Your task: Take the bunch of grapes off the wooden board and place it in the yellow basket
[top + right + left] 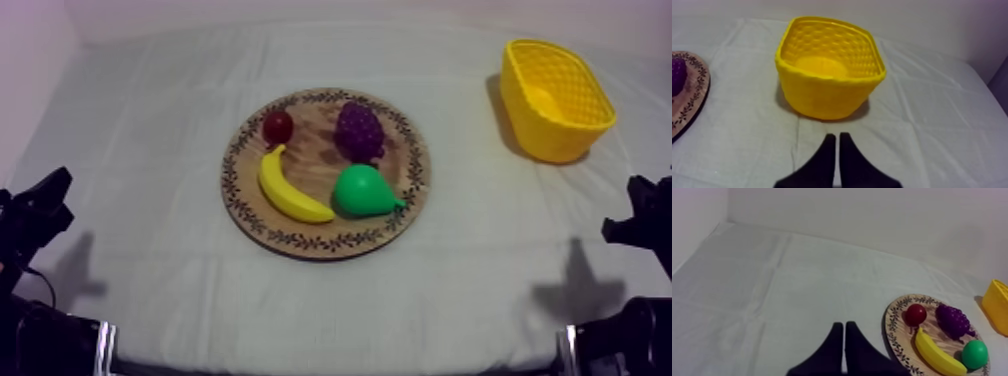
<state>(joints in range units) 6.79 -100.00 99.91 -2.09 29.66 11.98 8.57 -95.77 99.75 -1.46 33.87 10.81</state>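
From above: round wooden board with patterned rim (330, 246), mid-table on the grey-white cloth (150, 90). On it, four toy fruits: purple bunch of grapes (358, 130) on the far right part, small red fruit (278, 126) far left, curved yellow banana (290, 190) along the near left, green pear (365, 190) near right, close to the grapes. Yellow latticed basket (557, 140) well apart, at the table's far right; holds nothing, as far as can be seen. Left gripper (55, 187) and right gripper (630, 215) low at their own edges, both far from the board.

Left wrist view: black fingers (834, 348) pressed together in a narrow wedge, gripping nothing, over bare cloth beside the board. Grapes on the board's far side, open to approach from above.

Right wrist view: fingers (824, 160) likewise pressed together and empty, aimed at the basket. Bare yellow floor inside, no fruit. Edge of the board and of the grapes off to one side of the basket.

Step in hand, by judgement: the reach for the grapes, not yet begun. Probably best done with the right arm, nearer the basket. Spread wide before descending; drop straight over the bunch's thick middle, keeping off the pear. Close firmly against slipping on the knobbly surface. Lift clear of the rim before crossing, then release low over the basket's mouth.
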